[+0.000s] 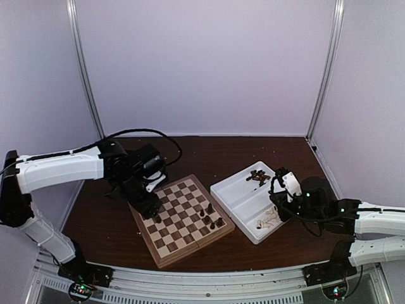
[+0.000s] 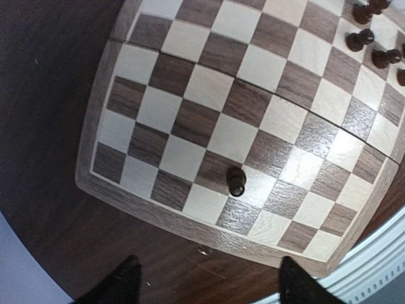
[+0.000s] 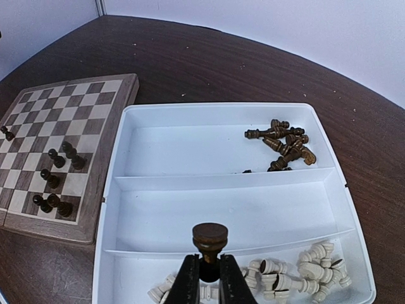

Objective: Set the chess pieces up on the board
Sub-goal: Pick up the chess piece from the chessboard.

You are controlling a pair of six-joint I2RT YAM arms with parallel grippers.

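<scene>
- A white tray (image 3: pixel 221 218) lies on the right side of the table, turned a bit so one corner points to the back
- Low walls inside the tray cut it into long parts
- The table (image 1: pixel 253 149) is dark brown wood with tiny pale specks on it
- Pale walls (image 1: pixel 202 63) stand at the back and at both sides
- A thin silver left pole (image 1: pixel 82 69) and a right pole (image 1: pixel 326 69) go up where the walls meet
- A grey metal rail (image 1: pixel 209 278) runs along the near edge of the table
</scene>
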